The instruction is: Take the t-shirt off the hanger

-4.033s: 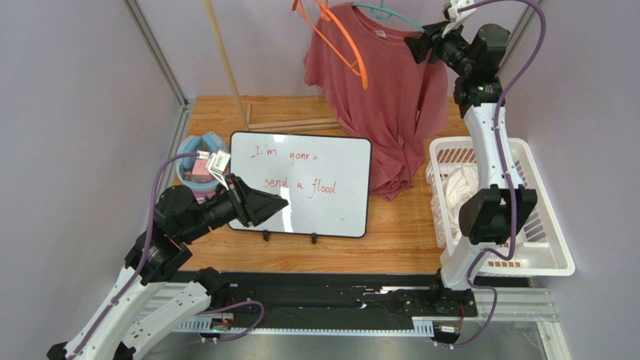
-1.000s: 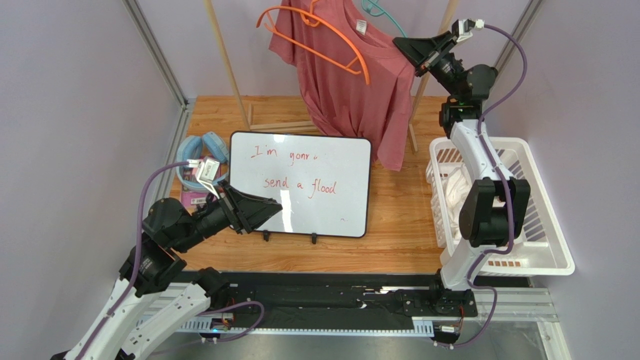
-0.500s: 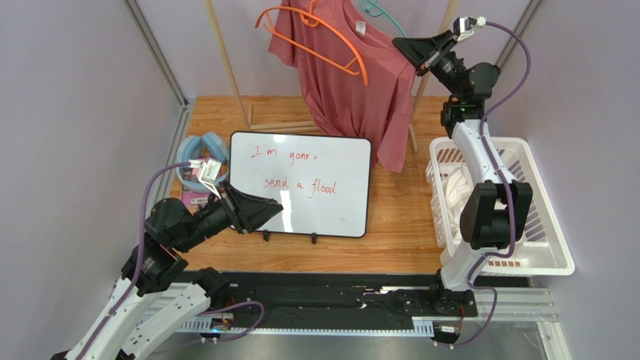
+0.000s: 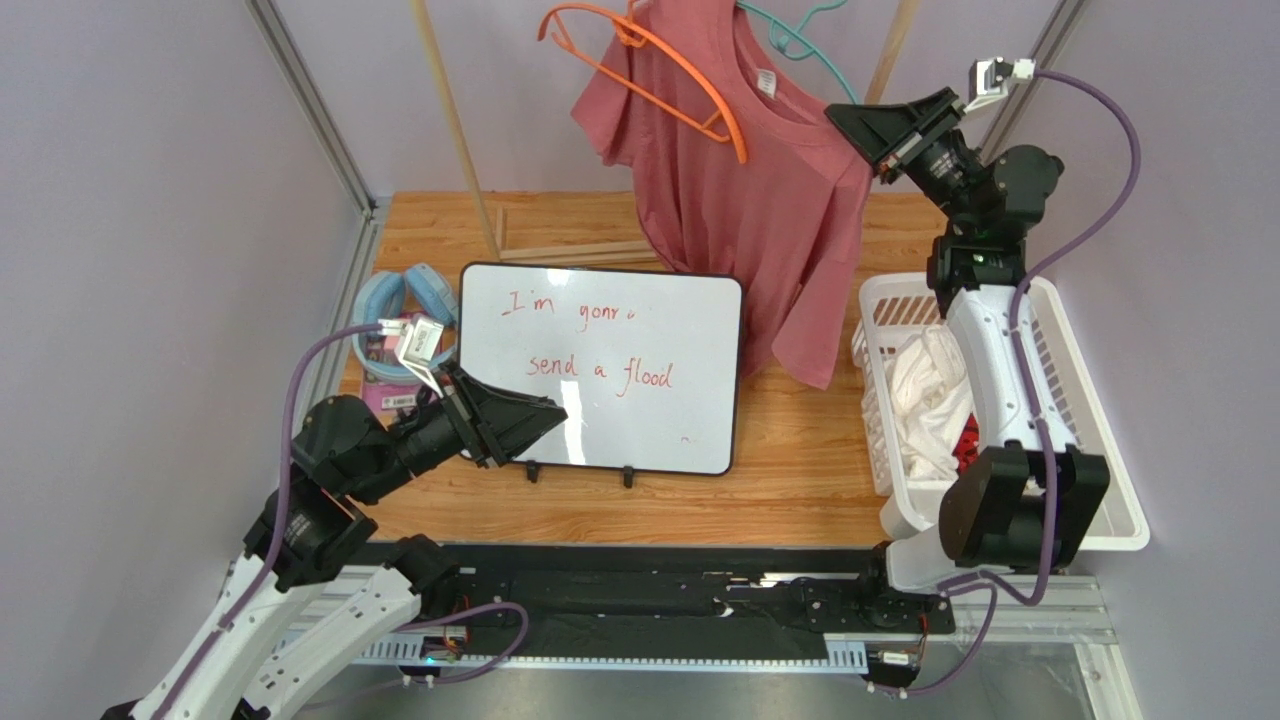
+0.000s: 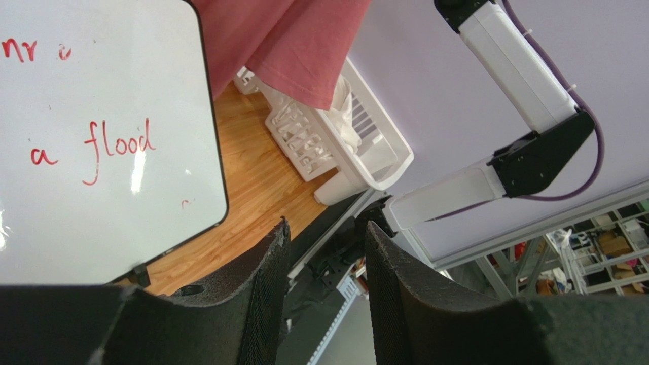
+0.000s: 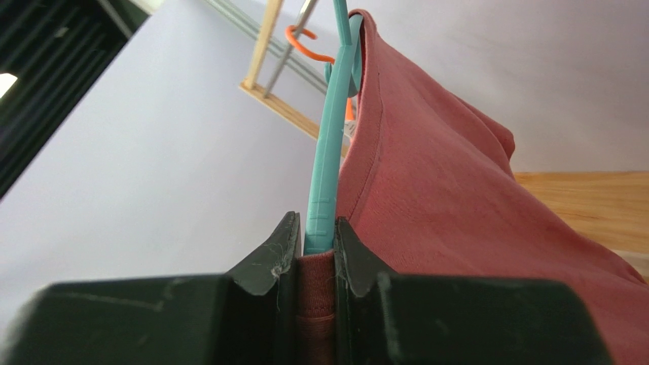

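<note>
A red t-shirt [image 4: 751,180] hangs high at the back on a teal hanger [image 4: 781,33] whose hook rises from the collar. An orange hanger [image 4: 661,68] lies across the shirt's front. My right gripper [image 4: 839,123] is at the shirt's right shoulder. In the right wrist view it [image 6: 312,236] is shut on a fold of the t-shirt [image 6: 457,198], with the teal hanger's arm [image 6: 327,152] running up from between the fingertips. My left gripper [image 4: 553,413] hovers open over the whiteboard's lower left, holding nothing [image 5: 326,236].
A whiteboard [image 4: 601,368] with red writing stands mid-table. A white basket [image 4: 1104,495] with pale cloth sits at the right edge, under the shirt's hem [image 5: 282,38]. Blue headphones lie at the left. Wooden rack poles [image 4: 451,120] rise at the back.
My right gripper has swung right and slightly toward me, pulling the shirt's shoulder and both hangers rightward. The shirt's hem now hangs beside the basket. The left arm has stayed put.
</note>
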Controlling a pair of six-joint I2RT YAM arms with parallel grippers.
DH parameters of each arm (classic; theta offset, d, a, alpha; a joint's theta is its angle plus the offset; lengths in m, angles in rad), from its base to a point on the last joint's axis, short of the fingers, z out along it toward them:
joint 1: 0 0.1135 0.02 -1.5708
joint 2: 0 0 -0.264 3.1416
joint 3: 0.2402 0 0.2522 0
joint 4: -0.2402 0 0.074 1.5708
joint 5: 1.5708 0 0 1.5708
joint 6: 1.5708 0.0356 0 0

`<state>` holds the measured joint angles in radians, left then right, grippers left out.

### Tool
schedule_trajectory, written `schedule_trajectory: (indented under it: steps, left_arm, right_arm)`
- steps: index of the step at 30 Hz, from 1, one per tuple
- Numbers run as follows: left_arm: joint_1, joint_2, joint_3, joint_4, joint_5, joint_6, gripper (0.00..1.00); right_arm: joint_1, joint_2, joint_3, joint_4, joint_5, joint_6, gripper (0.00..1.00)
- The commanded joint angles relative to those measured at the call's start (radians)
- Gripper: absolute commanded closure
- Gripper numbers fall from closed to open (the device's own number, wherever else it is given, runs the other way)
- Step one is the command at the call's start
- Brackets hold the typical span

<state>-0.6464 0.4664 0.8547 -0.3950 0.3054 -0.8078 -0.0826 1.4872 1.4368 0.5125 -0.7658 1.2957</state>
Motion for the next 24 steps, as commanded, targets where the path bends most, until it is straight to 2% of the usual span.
schedule_trajectory:
  steps: [1, 3, 4, 6, 8, 13, 17, 20, 24]
  left_arm:
    - [0.002, 0.049, -0.017, 0.082, 0.027, 0.006, 0.53]
    - [0.002, 0.08, -0.025, 0.123, 0.052, -0.004, 0.53]
    - [0.001, 0.089, -0.025, 0.133, 0.064, -0.008, 0.53]
    - [0.001, 0.122, -0.02, 0.157, 0.093, -0.013, 0.53]
    - [0.001, 0.147, -0.013, 0.182, 0.112, -0.016, 0.53]
    - [-0.004, 0.273, 0.032, 0.303, 0.191, -0.048, 0.56]
    - [-0.073, 0.405, 0.107, 0.436, 0.204, -0.05, 0.57]
    - [-0.117, 0.527, 0.219, 0.433, 0.186, -0.002, 0.57]
    - [-0.159, 0.719, 0.445, 0.42, 0.189, 0.056, 0.57]
  right_arm:
    - [-0.04, -0.169, -0.027, -0.347, 0.063, -0.356, 1.0]
    - [-0.045, -0.232, -0.045, -0.489, 0.173, -0.5, 1.0]
    - [-0.043, -0.258, -0.053, -0.616, 0.216, -0.62, 1.0]
    - [-0.043, -0.336, -0.102, -0.673, 0.32, -0.699, 1.0]
    - [-0.043, -0.395, -0.134, -0.729, 0.362, -0.765, 1.0]
    - [-0.014, -0.446, -0.188, -0.834, 0.421, -0.828, 1.0]
    - [0.05, -0.466, -0.182, -0.897, 0.46, -0.855, 1.0]
    - [0.122, -0.476, -0.161, -0.951, 0.539, -0.894, 1.0]
    - [0.145, -0.487, -0.159, -0.991, 0.566, -0.931, 1.0]
